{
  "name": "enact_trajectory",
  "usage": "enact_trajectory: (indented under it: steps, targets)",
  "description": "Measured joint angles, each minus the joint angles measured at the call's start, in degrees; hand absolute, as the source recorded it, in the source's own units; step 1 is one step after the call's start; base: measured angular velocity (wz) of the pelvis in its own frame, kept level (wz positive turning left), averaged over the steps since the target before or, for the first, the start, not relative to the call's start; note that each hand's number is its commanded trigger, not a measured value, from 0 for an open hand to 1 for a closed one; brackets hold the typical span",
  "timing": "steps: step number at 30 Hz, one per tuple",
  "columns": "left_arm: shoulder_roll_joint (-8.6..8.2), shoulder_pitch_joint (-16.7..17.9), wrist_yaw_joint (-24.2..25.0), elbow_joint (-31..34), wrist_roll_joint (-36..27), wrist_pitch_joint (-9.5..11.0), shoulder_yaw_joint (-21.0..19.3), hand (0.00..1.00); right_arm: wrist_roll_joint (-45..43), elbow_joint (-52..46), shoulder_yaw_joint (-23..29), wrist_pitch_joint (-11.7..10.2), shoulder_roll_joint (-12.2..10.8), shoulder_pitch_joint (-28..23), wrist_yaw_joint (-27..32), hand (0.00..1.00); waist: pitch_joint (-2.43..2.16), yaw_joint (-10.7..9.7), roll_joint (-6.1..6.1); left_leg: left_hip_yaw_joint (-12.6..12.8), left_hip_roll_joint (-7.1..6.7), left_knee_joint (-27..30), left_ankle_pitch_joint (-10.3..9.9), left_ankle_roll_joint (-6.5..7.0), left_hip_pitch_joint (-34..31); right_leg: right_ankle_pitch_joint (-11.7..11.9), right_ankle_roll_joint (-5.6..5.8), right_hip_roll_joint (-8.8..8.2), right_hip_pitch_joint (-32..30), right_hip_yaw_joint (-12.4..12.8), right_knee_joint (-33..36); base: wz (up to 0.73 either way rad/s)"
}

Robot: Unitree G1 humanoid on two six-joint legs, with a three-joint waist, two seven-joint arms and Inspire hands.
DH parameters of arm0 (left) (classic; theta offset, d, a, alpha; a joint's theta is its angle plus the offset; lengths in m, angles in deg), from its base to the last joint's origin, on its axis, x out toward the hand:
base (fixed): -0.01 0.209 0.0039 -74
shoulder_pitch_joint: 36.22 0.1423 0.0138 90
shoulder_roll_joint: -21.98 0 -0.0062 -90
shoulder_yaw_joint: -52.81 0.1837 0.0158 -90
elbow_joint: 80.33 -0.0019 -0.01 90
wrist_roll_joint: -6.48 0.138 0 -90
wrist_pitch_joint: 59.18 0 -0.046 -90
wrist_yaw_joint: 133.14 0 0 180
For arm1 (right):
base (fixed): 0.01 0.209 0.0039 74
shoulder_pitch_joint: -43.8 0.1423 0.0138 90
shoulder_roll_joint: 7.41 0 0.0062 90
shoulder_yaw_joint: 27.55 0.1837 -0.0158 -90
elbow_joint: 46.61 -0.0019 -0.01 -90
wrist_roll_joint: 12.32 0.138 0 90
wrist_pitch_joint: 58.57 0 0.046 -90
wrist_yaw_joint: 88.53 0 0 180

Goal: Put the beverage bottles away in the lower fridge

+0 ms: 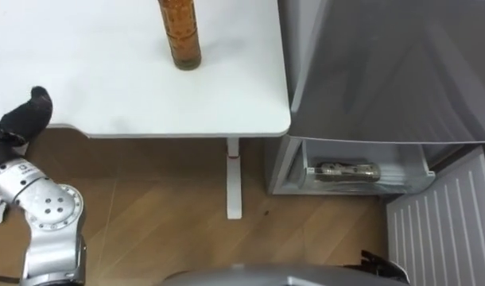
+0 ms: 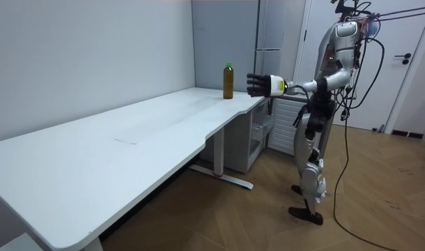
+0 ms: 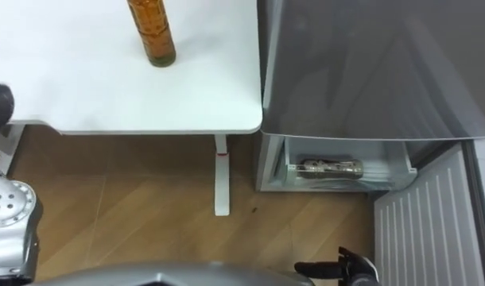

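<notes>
Left hand [image 1: 26, 113] is held out above the near edge of the long white table [image 1: 107, 79]. Its dark fingers are loosely spread and hold nothing. It is well apart from the drink on the table. Right hand [image 3: 342, 266] sits low by the robot's body, off the table's end; its fingers are open, not curled.

Tall grey fridge [image 1: 386, 63] stands close against the table's end. Its lower compartment [image 1: 362, 184] is open, below tabletop level, with the white ribbed door [image 1: 441, 218] standing out toward the robot. One drink bottle lying on its side [image 1: 346, 169] is already in there.

Amber drink bottle with green cap [image 2: 228, 82] stands upright on the table, toward the fridge end and set back from the near edge.

Step, as judged: reach for the second drink, not yet grasped. Next move calls for the hand to go forward over the edge and curl round the bottle's body without tipping it. The tabletop around the bottle is bare, so the approach is free. On the way down, the table's rounded corner and the open door leave a tighter passage.
</notes>
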Motion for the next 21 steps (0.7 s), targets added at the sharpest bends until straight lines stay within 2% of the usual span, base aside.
enact_trajectory:
  steps: [6, 8, 10, 14, 16, 19, 21]
  targets:
    - [0.0, -0.1, 8.1, 4.0, -0.3, 0.0, 1.8, 0.0, 0.0, 1.0, 0.7, -1.1, 0.1, 0.2, -1.5, 0.0, 0.0, -1.1, -0.16, 0.7, 0.04, -0.1, 0.0, 0.01, 0.2, 0.0, 0.04, 0.08, -0.4, 1.1, 0.0, -0.04]
    - [0.08, -0.4, 10.2, 4.0, -2.1, 0.0, 2.6, 0.0, 0.3, 0.9, 0.9, -1.1, 0.0, 0.1, -1.9, 0.0, 0.21, -1.6, -0.22, 0.9, 0.04, -0.1, 0.0, 0.02, 0.3, 0.0, 0.04, 0.05, 0.0, 1.2, 0.1, -0.06]
    - [0.08, -0.5, 12.5, 2.8, -5.0, 0.0, 5.0, 0.0, 1.6, 0.9, 0.9, -1.2, -0.1, 0.1, -2.1, 0.0, 0.73, -2.4, -0.44, 1.2, 0.09, -0.2, 0.0, 0.02, 0.9, 0.0, 0.04, 0.09, 0.4, 1.5, 0.1, -0.07]
    - [-0.08, -0.8, 17.3, -1.9, -8.2, -0.4, 8.6, 0.0, 2.0, 1.2, 1.1, -1.6, -0.1, 0.2, -2.4, 0.0, 0.79, -2.9, -0.43, 2.4, 0.23, -0.2, 0.0, 0.02, 0.9, 0.0, 0.02, 0.31, -0.1, 3.6, 0.4, -0.18]
    - [-0.14, -0.9, 21.0, -3.6, -12.6, -1.3, 10.4, 0.0, 2.1, 1.1, 1.2, -1.6, -0.3, 0.4, -2.4, 0.0, 0.75, -3.6, -0.58, 2.5, 0.28, -0.4, 0.0, 0.02, 0.8, 0.0, 0.0, 0.43, -0.9, 4.1, 0.5, -0.07]
    - [-0.13, -1.0, 25.0, -3.8, -15.4, -2.8, 10.8, 0.0, 2.1, 1.1, 2.1, -1.4, -0.4, 0.5, -2.4, 0.0, 0.72, -4.4, -0.82, 2.6, 0.31, -0.6, 0.0, 0.02, 0.7, 0.0, 0.0, 0.46, -1.2, 4.3, 1.0, -0.03]
    - [-0.09, -1.3, 26.8, -3.8, -17.7, -3.1, 10.8, 0.0, 2.1, 1.6, 2.6, -1.1, -0.4, 0.3, -2.3, 0.0, 0.67, -4.3, -0.79, 3.4, 0.42, -0.9, 0.0, 0.02, 1.0, 0.0, -0.03, 0.59, -1.4, 4.9, 1.1, -0.14]
